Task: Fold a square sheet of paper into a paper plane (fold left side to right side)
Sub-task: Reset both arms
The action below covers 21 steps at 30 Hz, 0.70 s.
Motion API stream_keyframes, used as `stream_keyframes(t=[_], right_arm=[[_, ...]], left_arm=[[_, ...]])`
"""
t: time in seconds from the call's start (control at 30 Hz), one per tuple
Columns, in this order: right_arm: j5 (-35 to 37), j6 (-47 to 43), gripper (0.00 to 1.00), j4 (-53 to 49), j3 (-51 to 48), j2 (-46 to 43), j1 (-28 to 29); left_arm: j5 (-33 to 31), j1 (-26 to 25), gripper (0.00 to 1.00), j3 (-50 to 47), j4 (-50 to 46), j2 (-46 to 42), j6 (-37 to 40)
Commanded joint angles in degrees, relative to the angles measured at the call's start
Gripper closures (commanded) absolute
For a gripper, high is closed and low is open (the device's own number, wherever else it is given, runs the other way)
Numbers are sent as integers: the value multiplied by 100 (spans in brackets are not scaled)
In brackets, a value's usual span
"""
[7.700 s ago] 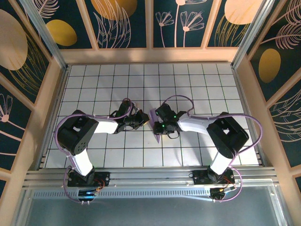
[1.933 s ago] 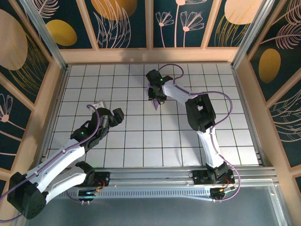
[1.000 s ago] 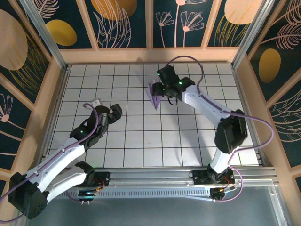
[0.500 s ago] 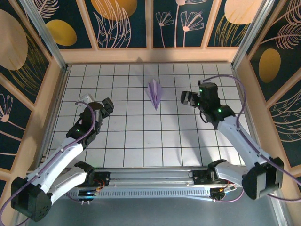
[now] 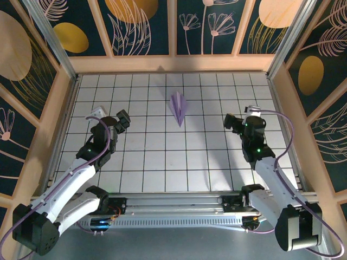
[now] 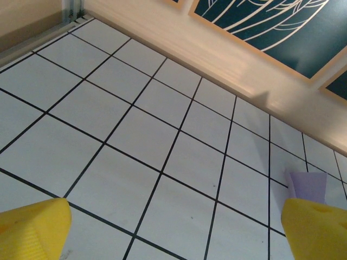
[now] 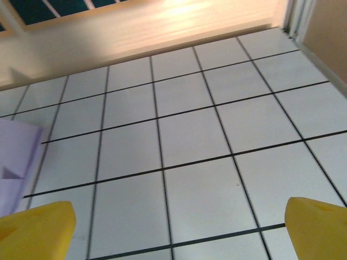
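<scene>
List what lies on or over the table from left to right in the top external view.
left gripper, open → paper plane, lying free on the tiles → right gripper, open

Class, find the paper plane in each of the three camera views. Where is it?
Top external: paper plane upper centre, on the tiles.
Left wrist: paper plane lower right, partly hidden.
Right wrist: paper plane left edge, cut off.
Shared landmark: pale wooden back wall behind the tiles.

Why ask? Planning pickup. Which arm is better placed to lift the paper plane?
Right, narrowly: both tools open, but the right tool looks nearer the paper plane than the left tool.
</scene>
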Motion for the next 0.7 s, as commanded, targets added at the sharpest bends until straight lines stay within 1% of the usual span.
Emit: stream_keyframes(t=[0.0,0.1,0.27,0.43,0.5,0.57,0.67], right_arm=[[35,-175,1,1747,-600,48,-329],[-206,-150,1,2844,-1061,403,-678],[-644,-196,1,3930,-1307,1193,-1088],[-837,-449,1,4882,-1491,2017,-1167],[-899,-445,1,5446,-1615,2351,-1196],[-1135,-521,1,5610,-1557,2516,-1201],[-1263,-565,1,6330,-1621,2852,-1234]], left_arm=[[-187,33,1,66,40,4,165],[-213,32,1,100,-12,21,222],[-208,31,1,157,-66,97,241],[-245,31,1,157,-66,193,222],[-250,30,1,172,-74,224,221],[-280,32,1,192,-92,258,224],[-358,30,1,223,-92,302,230]])
